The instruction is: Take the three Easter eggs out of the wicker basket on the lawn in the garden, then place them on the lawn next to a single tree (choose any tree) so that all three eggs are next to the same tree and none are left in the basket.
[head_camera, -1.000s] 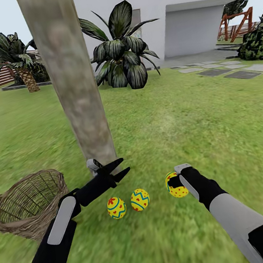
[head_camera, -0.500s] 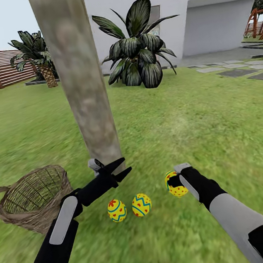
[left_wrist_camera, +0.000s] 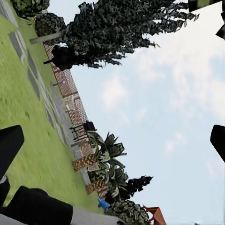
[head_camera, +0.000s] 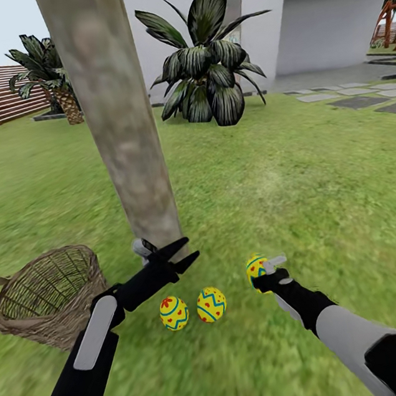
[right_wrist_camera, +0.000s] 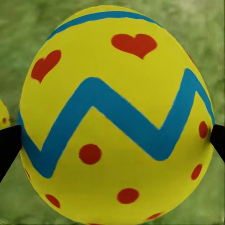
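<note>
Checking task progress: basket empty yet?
Looks empty: the head view shows only bare weave inside the basket. Two eggs lie on the lawn; the right gripper holds the third egg.

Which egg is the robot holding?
The rightmost egg, pinched in the right gripper. The other two eggs lie free on the lawn.

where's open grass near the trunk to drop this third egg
Bare lawn lies right of the tree and beyond the right gripper holding the third egg. It is crowded at the base: two eggs, the left gripper, the basket.
</note>
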Available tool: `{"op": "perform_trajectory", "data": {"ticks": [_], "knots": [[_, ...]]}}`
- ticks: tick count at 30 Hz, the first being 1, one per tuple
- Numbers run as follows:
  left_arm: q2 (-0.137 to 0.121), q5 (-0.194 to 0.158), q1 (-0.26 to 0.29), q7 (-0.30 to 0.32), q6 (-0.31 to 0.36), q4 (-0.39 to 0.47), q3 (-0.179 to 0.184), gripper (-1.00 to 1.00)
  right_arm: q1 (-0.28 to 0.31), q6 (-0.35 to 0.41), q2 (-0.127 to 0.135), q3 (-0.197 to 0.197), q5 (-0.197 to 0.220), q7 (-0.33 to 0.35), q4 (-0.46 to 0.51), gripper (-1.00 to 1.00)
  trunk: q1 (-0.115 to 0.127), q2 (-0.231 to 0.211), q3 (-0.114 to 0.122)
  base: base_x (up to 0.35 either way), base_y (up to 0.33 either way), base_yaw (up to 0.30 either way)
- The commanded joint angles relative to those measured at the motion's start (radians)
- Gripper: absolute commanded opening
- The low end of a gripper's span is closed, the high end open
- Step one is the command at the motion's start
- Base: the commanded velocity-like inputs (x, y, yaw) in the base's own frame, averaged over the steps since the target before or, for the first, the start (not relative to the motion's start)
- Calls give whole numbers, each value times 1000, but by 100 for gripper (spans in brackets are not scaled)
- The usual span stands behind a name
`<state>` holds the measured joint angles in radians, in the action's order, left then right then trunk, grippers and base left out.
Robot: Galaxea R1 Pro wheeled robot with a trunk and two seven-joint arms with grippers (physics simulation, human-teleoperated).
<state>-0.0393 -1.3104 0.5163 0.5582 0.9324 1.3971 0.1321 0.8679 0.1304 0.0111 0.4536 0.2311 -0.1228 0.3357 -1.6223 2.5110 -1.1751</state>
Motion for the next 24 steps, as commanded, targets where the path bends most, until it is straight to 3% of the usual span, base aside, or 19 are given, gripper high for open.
{"op": "perform_trajectory", "data": {"ticks": [1, 3, 5, 10, 18, 24], "knots": [[-1, -2, 1, 3, 3, 8, 10, 100, 1, -1, -18, 8, 8, -6, -30, -100, 0, 1, -5, 0, 0, 0], [1, -3, 1, 3, 2, 38, 44, 100, 5, -10, -56, 7, 1, -6, -96, -100, -1, 1, -12, 0, 0, 0], [3, -4, 1, 3, 2, 56, 69, 100, 11, -14, -64, 7, -1, -6, -103, -100, -2, 2, -20, 0, 0, 0], [5, -4, 1, 3, 2, 63, 78, 100, 13, -76, -67, 6, 0, -6, -100, -100, -4, 3, -40, 0, 0, 1], [6, -4, 1, 3, 2, 63, 78, 100, 13, -80, -68, 6, 1, -6, -100, -100, -8, 5, -67, 0, 0, 213], [6, -4, 1, 3, 2, 63, 78, 100, 13, -82, -68, 5, 1, -7, -99, -100, -10, 6, -89, 0, 0, 22]]}}
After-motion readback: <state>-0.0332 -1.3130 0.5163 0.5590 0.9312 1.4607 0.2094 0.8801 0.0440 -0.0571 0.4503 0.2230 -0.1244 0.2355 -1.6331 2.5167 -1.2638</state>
